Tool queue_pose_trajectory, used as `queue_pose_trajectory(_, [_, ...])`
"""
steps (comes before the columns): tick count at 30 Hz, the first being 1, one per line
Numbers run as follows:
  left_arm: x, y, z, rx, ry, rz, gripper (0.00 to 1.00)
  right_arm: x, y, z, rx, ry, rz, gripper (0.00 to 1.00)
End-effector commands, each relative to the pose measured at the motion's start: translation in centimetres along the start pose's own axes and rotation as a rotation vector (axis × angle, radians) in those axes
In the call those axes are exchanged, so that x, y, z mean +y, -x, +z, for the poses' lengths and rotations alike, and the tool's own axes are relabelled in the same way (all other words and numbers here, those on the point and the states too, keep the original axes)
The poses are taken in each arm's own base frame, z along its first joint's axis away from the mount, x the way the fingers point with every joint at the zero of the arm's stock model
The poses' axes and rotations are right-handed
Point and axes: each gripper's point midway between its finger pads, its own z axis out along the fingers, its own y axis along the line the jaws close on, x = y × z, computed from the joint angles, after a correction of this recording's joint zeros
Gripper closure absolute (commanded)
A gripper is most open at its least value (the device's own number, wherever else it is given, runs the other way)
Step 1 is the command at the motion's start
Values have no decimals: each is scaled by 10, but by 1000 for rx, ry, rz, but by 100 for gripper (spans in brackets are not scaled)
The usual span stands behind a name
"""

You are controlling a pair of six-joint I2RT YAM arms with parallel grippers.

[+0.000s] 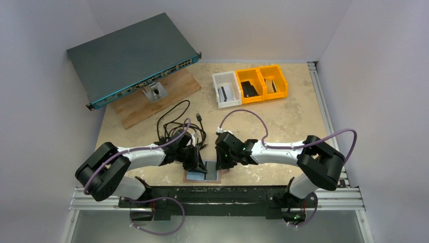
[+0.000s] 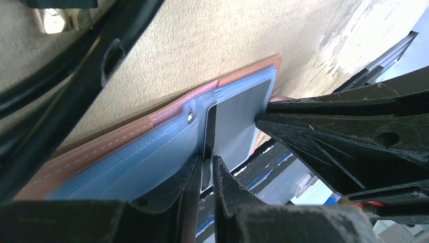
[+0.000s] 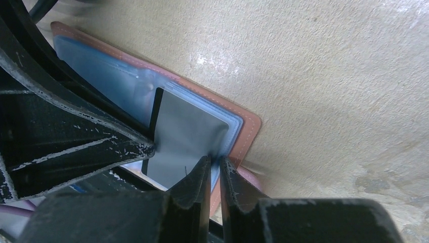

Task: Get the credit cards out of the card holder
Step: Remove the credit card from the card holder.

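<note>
Holder [image 1: 203, 175] open flat at table's [image 1: 283, 121] near edge; both arms stretched low, converging; left gripper [image 2: 205, 161] pinching grey card [image 2: 238, 121]; right gripper [image 3: 214, 163] clamped on pocket edge.

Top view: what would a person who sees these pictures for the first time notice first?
First, both arms meeting at the near table edge over the open brown card holder, the left claw and right claw each pinched on a clear pocket beside a dark grey card. Next, the big teal metal box at far left, tilted on a wooden board. Then the yellow bins at far right.
</note>
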Motion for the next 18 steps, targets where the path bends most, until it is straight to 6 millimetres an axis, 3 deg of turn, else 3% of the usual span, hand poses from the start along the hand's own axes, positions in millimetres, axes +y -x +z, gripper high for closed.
queue_pose_trajectory(1, [19, -2, 9, -17, 47, -19, 85, 14, 0, 1, 0, 32, -21, 93])
queue_pose_trajectory(12, [-2, 0, 10, -17, -76, 7, 79, 19, -5, 10, 26, 46, -35, 95])
queue_pose_trajectory(18, [-13, 2, 6, -22, -111, 40, 97, 17, -6, 13, 32, 35, -28, 95])
